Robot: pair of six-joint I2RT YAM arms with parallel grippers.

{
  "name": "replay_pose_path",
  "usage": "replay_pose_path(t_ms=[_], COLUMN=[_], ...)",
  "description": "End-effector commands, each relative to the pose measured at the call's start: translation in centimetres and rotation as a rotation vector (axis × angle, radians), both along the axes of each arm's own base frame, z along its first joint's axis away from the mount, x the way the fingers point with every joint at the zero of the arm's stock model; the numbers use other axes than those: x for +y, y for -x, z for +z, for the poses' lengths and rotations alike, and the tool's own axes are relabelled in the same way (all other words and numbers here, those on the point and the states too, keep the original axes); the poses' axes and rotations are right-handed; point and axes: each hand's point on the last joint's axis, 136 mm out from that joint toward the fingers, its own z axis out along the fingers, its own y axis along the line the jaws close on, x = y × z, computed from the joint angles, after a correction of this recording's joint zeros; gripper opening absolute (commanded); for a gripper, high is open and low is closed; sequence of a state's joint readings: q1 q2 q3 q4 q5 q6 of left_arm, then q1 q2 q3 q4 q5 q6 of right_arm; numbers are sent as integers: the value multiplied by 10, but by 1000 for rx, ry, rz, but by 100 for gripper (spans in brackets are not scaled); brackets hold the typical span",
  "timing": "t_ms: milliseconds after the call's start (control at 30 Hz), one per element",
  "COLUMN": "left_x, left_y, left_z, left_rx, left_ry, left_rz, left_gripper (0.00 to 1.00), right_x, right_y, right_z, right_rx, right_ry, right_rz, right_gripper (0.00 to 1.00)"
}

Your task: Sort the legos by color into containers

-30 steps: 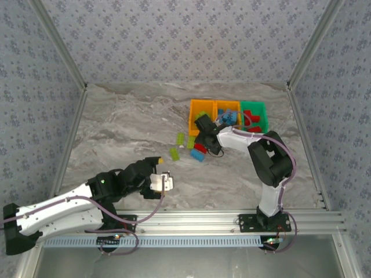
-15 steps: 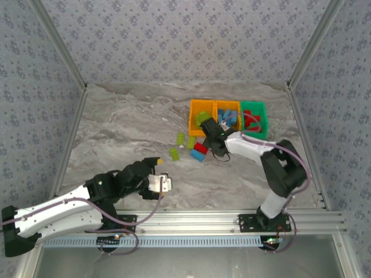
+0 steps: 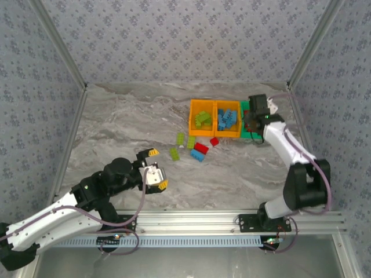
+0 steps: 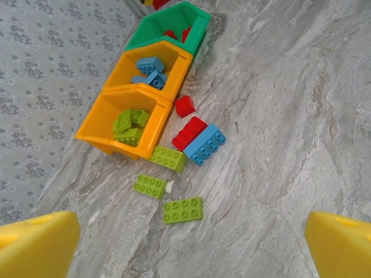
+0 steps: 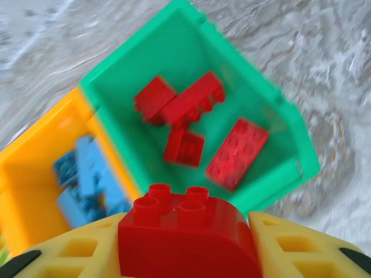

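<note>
Grey marbled tabletop [image 3: 127, 127] enclosed by blue-grey floral-patterned walls [image 3: 174, 40] and aluminium frame rails [image 3: 191, 220]

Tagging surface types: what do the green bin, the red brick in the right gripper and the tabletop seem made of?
The green bin: moulded plastic, smooth, slightly glossy, judging by its thin even walls. The red brick: hard glossy plastic, with soft highlights on its studs. The tabletop: grey veined marble look, matte; possibly a printed laminate.

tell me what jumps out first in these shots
The right gripper clamps a red round-topped plastic brick above the green plastic bin, which holds red bricks. Next to it, two orange plastic bins hold light blue bricks and lime bricks, and six loose bricks lie on the grey marbled table in front of them.
</note>
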State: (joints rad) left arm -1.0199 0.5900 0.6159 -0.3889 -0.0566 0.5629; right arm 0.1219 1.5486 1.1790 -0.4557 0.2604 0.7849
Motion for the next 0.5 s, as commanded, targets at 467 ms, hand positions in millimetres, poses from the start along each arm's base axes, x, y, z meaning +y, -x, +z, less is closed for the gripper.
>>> replay_pose_path(t_ms=[467], left_x=[-2], left_y=[-12], left_z=[13], left_rx=[41], left_ry=[91], left_rz=[72], left_gripper=[99], right_x=[13], right_y=[-1], right_z=[35], right_rx=[9], right_ry=[-112], right_rz=[131], right_gripper=[77])
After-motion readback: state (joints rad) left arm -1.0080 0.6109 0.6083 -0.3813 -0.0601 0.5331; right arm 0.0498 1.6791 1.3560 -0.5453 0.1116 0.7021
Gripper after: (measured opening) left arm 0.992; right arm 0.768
